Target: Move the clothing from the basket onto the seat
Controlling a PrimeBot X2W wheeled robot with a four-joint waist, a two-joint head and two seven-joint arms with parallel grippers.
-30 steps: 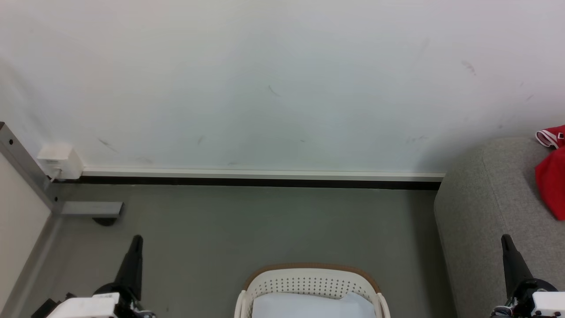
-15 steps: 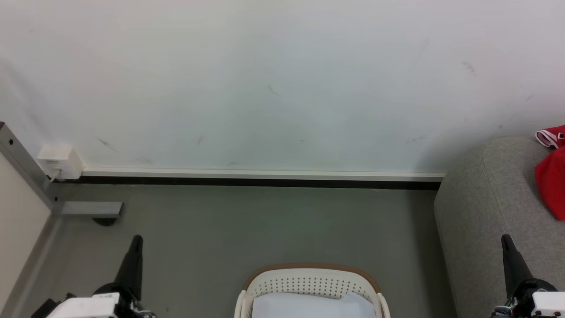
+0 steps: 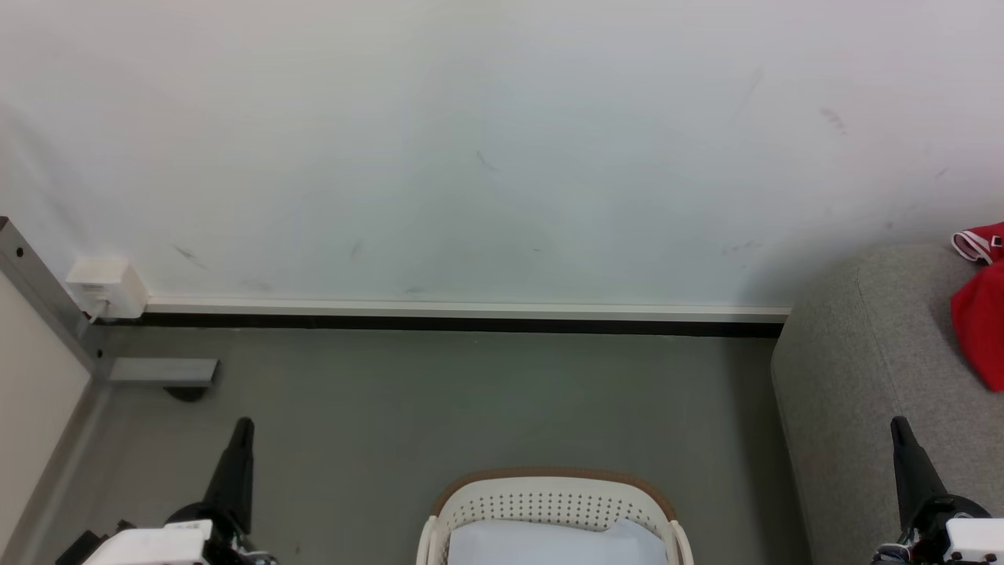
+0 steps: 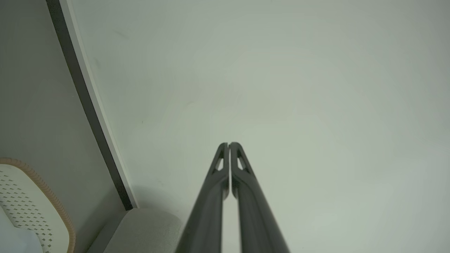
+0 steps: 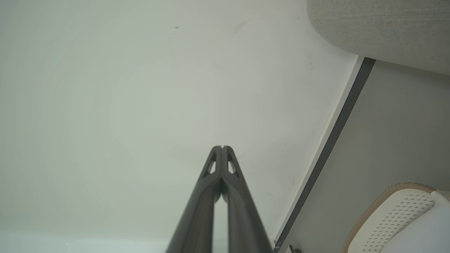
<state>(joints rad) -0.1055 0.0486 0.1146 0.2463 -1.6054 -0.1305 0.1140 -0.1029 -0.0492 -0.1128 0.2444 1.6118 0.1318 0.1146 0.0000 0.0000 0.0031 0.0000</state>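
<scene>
The cream basket (image 3: 549, 502) with its brown rim sits at the bottom middle of the head view, on the grey floor; a pale blue-white cloth (image 3: 549, 545) lies inside it. Red clothing (image 3: 980, 322) with white trim lies on the grey seat (image 3: 863, 377) at the right edge. My left gripper (image 3: 243, 428) stands at the lower left, shut and holding nothing. My right gripper (image 3: 898, 428) is at the lower right, over the seat's front, shut and holding nothing. Each wrist view shows its own fingers pressed together: left gripper (image 4: 229, 144), right gripper (image 5: 222, 147), both pointing at the wall.
A white wall (image 3: 502, 141) with a white and black skirting strip (image 3: 471, 315) faces me. A metal post with a foot (image 3: 161, 370) and a white box (image 3: 106, 284) stand at the left. The basket rim (image 4: 42, 193) and seat corner (image 4: 147, 225) appear in the left wrist view.
</scene>
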